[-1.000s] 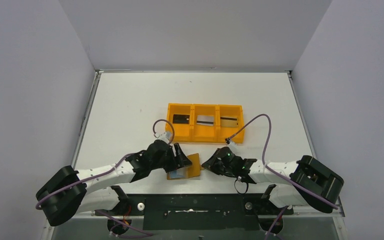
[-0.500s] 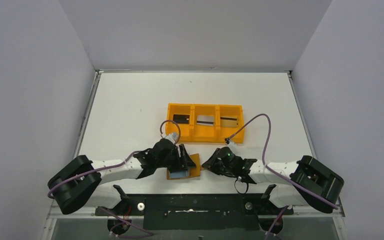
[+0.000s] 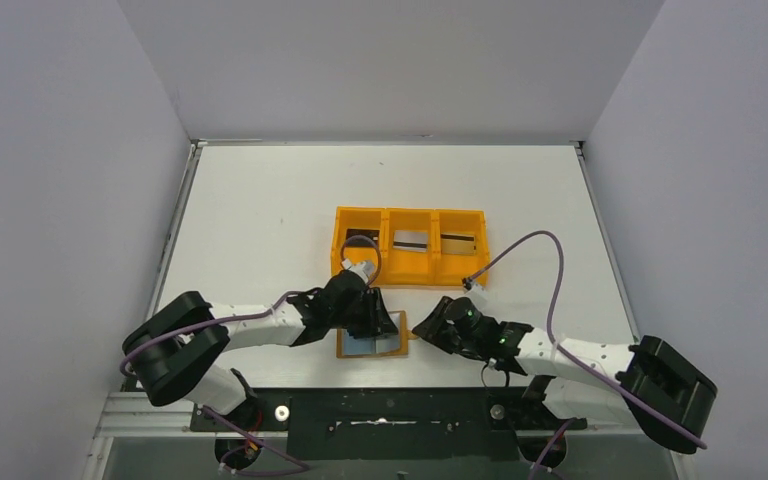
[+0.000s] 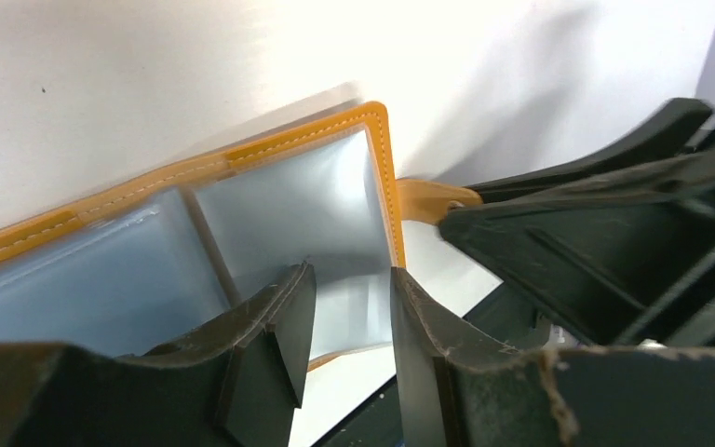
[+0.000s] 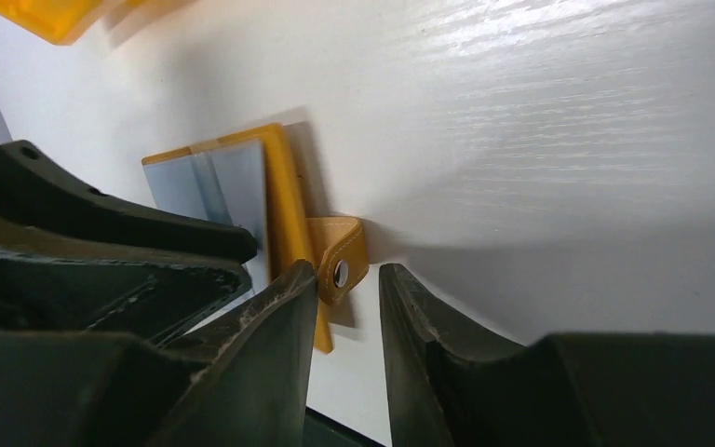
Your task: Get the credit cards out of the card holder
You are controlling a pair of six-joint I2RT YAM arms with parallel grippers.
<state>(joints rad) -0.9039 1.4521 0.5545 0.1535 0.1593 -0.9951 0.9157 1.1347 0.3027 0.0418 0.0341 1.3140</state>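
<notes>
The card holder (image 3: 370,343) is being straddled by the left gripper (image 4: 349,291), jaws parted; its tab (image 5: 343,250) by the right gripper (image 5: 346,279), likewise parted.

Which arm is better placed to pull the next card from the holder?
Left, probably. The left gripper hangs open over the pockets of the card holder; the right gripper sits open at the snap tab, off the pockets.

Crowded along the table's (image 3: 260,220) near edge: card holder (image 3: 371,346) hemmed in by the left gripper (image 3: 378,318) over its far edge and the right gripper (image 3: 422,328) around its snap tab (image 5: 340,261). Blocked close behind by the orange tray (image 3: 409,281). Lay open only left, right and beyond that tray.
</notes>
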